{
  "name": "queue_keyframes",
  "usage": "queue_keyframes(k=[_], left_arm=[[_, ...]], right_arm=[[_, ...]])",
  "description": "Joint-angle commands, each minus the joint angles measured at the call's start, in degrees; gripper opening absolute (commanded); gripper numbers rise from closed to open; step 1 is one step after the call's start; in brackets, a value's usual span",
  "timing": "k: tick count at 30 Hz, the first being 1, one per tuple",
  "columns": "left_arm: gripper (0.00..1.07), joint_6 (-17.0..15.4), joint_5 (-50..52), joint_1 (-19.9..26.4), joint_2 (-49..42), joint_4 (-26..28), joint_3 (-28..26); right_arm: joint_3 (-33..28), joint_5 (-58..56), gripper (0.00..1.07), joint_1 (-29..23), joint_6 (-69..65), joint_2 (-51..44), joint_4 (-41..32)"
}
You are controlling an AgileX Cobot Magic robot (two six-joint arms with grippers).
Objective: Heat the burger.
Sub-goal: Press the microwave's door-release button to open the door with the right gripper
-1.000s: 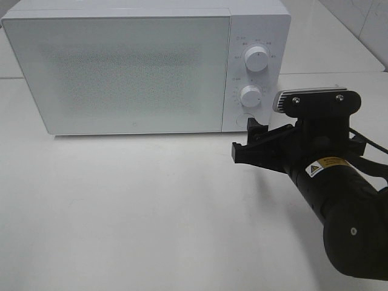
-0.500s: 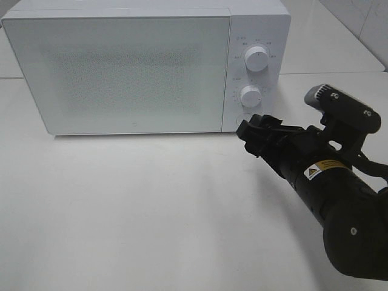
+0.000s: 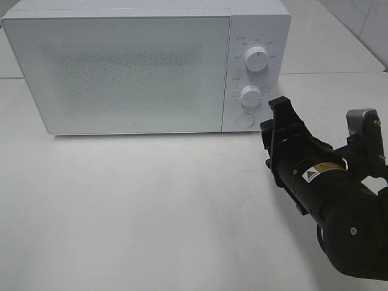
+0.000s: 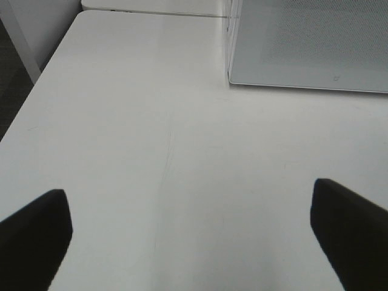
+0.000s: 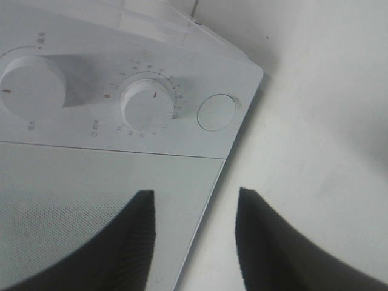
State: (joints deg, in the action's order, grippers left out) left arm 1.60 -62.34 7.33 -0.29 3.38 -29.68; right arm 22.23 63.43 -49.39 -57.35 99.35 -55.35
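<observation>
Two knobs: round white dials, one above the other on the right panel of the large white box-shaped microwave oven; a round white button sits below them.
Microwave door: closed.
Burger: not seen in any view.
Right gripper: black, near the button, fingers parted, grasping nothing.
Left gripper: released, fingers wide apart above the white table, near the microwave's left corner.

Black right arm and pincer, with yellow warning label.
</observation>
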Motion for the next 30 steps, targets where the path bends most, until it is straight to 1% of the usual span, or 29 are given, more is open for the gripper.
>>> queue_keyframes(k=[1,2,3,4,5,6,8,10,11,14,19,20,22,23,26,28,30], left_arm=[[1.01,-0.29,0.86,0.29,-0.34,-0.06,0.0],[1.01,-0.29,0.86,0.29,-0.34,-0.06,0.0],[1.01,-0.29,0.86,0.29,-0.34,-0.06,0.0],[1.01,-0.29,0.86,0.29,-0.34,-0.06,0.0],[1.01,-0.29,0.86,0.29,-0.34,-0.06,0.0],[1.01,-0.29,0.86,0.29,-0.34,-0.06,0.0],[1.01,-0.29,0.86,0.29,-0.34,-0.06,0.0],[1.01,-0.29,0.86,0.29,-0.34,-0.06,0.0],[1.01,-0.29,0.86,0.29,-0.34,-0.06,0.0],[1.01,-0.29,0.86,0.29,-0.34,-0.06,0.0],[1.01,-0.29,0.86,0.29,-0.34,-0.06,0.0],[1.01,-0.29,0.86,0.29,-0.34,-0.06,0.0],[1.01,-0.29,0.86,0.29,-0.34,-0.06,0.0],[1.01,-0.29,0.86,0.29,-0.34,-0.06,0.0],[1.01,-0.29,0.86,0.29,-0.34,-0.06,0.0],[1.01,-0.29,0.86,0.29,-0.34,-0.06,0.0],[1.01,-0.29,0.86,0.29,-0.34,-0.06,0.0]], right_arm=[[0.57,-2.29,0.26,-0.11,-9.74,0.0,0.34],[0.57,-2.35,0.17,-0.11,-11.63,0.0,0.34],[0.57,-2.35,0.17,-0.11,-11.63,0.0,0.34],[0.57,-2.35,0.14,-0.11,-12.09,0.0,0.34],[0.74,-2.46,0.07,0.06,-12.26,0.0,0.34],[0.74,-2.46,0.07,0.06,-12.26,0.0,0.34],[1.03,-2.92,0.0,1.09,-12.09,0.0,0.34],[1.15,-2.92,0.0,1.55,-12.09,0.0,0.29],[1.2,-2.98,0.0,2.81,-12.15,0.0,0.34],[1.2,-3.21,0.0,4.07,-12.26,0.0,0.63],[1.66,-3.78,0.0,4.98,-12.26,0.0,0.74],[2.52,-5.16,0.0,5.96,-12.2,0.0,1.03],[3.15,-6.02,0.0,6.3,-12.2,0.0,1.43],[4.41,-6.47,0.0,7.22,-12.43,0.69,2.64],[5.04,-6.76,0.0,7.51,-12.55,1.32,3.32],[7.96,-8.54,0.0,8.02,-13.98,4.53,3.84],[8.71,-8.88,0.0,8.02,-14.38,5.21,3.84]])
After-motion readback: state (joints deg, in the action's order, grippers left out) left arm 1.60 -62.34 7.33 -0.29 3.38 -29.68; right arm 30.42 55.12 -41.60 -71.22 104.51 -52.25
